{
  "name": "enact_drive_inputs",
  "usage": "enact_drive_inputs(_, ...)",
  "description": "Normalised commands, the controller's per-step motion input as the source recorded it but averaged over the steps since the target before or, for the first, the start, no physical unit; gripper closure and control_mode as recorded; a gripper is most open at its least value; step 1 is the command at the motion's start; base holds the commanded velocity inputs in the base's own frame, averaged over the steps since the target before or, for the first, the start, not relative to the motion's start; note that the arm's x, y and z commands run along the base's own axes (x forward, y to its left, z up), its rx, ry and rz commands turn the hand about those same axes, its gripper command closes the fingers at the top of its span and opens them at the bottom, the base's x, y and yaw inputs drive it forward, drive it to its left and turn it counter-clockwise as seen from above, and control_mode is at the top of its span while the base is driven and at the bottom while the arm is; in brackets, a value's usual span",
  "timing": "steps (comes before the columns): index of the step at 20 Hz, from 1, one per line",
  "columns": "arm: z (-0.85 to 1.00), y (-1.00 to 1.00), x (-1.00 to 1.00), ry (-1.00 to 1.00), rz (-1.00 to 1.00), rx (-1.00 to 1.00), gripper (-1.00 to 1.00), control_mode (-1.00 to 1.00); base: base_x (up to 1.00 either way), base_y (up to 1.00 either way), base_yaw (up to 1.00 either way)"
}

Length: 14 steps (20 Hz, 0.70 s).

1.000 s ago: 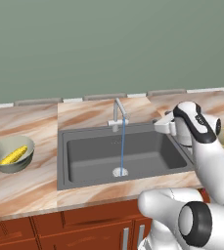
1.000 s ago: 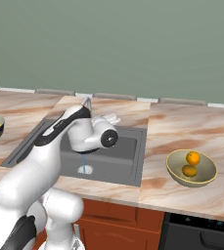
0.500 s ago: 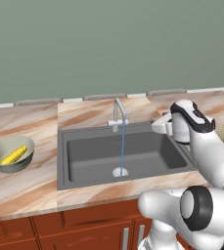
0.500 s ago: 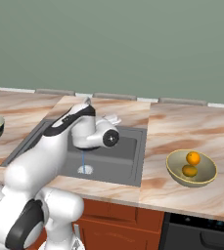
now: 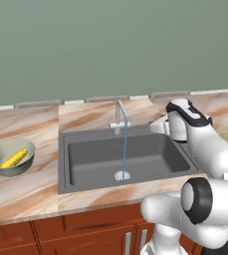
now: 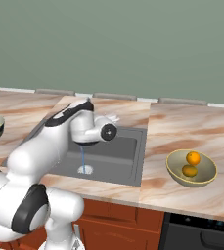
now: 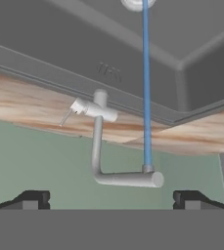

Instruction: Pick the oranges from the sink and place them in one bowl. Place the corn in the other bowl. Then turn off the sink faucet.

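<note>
The pincer [image 7: 111, 199] hangs open and empty near the faucet [image 7: 100, 141], whose lever [image 7: 76, 109] juts toward 9 o'clock in the hand view. Water [image 5: 125, 149] runs into the sink [image 5: 90, 159]. Risk: the fingertips could slip off the thin lever or shove the spout instead. Both oranges [image 6: 191, 163] sit in the olive bowl [image 6: 207, 175] on the table [image 6: 191, 128], the corn [image 5: 14, 158] in the pale bowl [image 5: 1, 149]. Nothing blocks the reach.
</note>
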Motion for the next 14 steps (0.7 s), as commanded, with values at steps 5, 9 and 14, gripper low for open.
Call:
enact_drive_inputs(5,-0.19,0.04,0.17,0.0,-0.01,0.0,-1.0,-1.0,0.0,0.0,0.0)
enact_drive_inputs(9,-0.12,0.0,0.11,0.0,0.0,0.01,-1.0,-1.0,0.0,0.0,0.0)
enact_drive_inputs(14,-0.1,0.0,0.14,0.0,0.0,0.06,-1.0,-1.0,0.0,0.0,0.0)
